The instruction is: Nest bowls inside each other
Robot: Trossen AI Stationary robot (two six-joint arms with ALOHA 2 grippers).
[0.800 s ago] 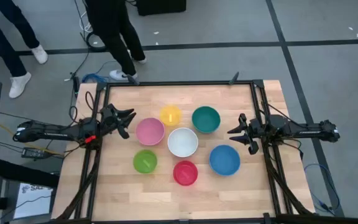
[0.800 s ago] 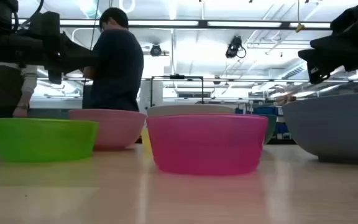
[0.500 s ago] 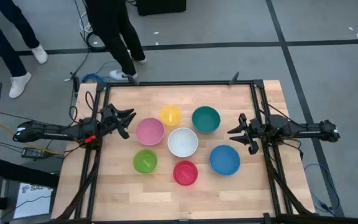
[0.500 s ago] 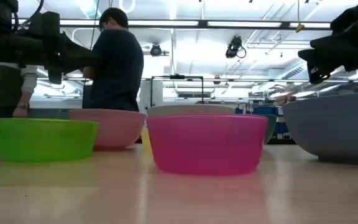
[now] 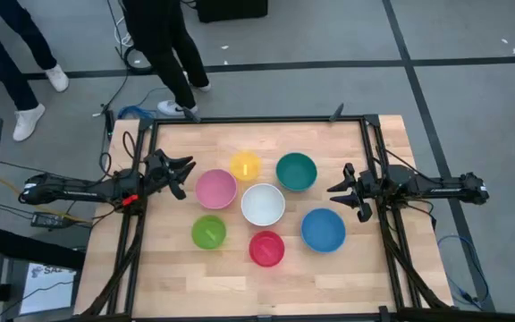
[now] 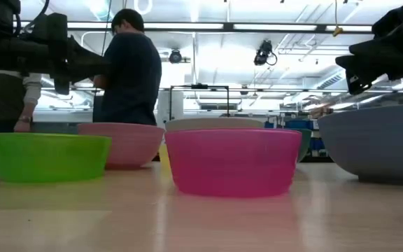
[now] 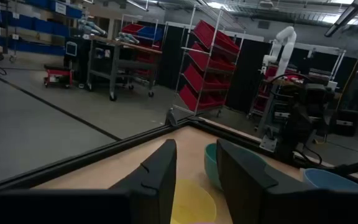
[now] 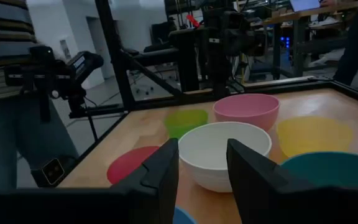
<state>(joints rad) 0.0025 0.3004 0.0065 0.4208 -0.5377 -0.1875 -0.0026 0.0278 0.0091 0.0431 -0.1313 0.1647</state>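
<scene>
Seven bowls stand apart, each on its base, on the wooden table (image 5: 177,277): pink (image 5: 215,189), yellow (image 5: 245,166), teal green (image 5: 296,172), white (image 5: 263,204), lime green (image 5: 208,232), red (image 5: 266,248) and blue (image 5: 323,230). My left gripper (image 5: 184,170) hovers open above the table's left side, just left of the pink bowl, touching nothing. My right gripper (image 5: 336,189) hovers open at the right side, between the teal and blue bowls, also touching nothing. In the right wrist view the white bowl (image 8: 222,149) lies straight ahead of the open fingers (image 8: 160,177).
A black metal frame (image 5: 257,119) borders the table. A person in dark clothes (image 5: 164,45) stands beyond the far edge, and another person's legs (image 5: 16,63) show at the far left. Bare wood lies along the near edge.
</scene>
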